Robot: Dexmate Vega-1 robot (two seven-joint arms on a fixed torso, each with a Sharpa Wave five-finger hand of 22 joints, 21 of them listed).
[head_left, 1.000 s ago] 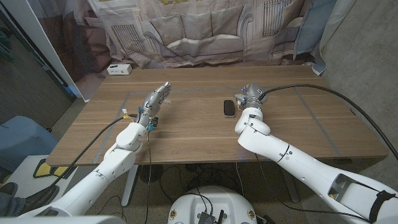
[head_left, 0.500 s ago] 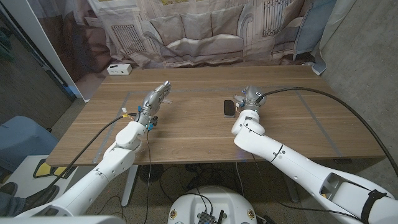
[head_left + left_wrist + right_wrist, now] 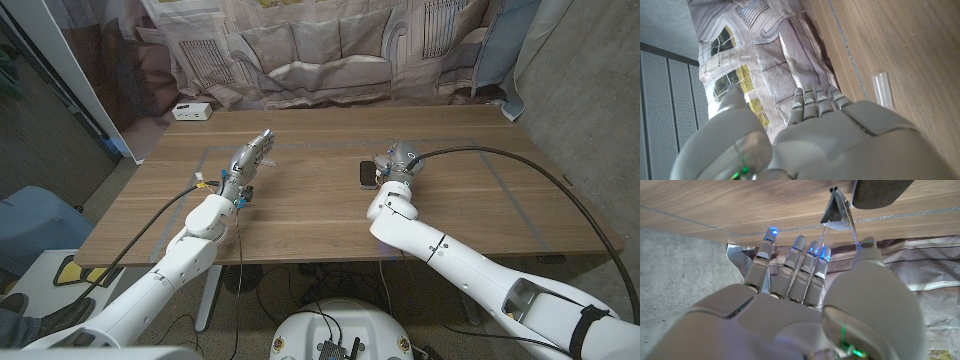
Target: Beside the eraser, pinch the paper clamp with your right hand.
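The paper clamp point(image 3: 836, 212) is small and metal-grey with two thin wire handles. It is held above the wooden table near the dark eraser point(image 3: 880, 190). My right hand point(image 3: 805, 280) has hold of it, fingers straight and thumb apart, with the wire handles running between fingertips point(image 3: 822, 252) and thumb; the clamp is gripped by these handles. In the head view the eraser point(image 3: 368, 174) lies mid-table, the clamp point(image 3: 380, 161) is at its far right corner, and my right hand point(image 3: 399, 160) is just to the right of both. My left hand point(image 3: 250, 160) holds nothing, fingers straight.
A small white box point(image 3: 190, 111) stands at the table's back left corner. Thin tape lines point(image 3: 500, 175) mark a rectangle on the wooden table point(image 3: 300, 215). A printed curtain point(image 3: 330, 50) hangs behind the far edge.
My right hand has edged slightly left, closer to the eraser, and the right forearm has swung left. The left arm has not moved.
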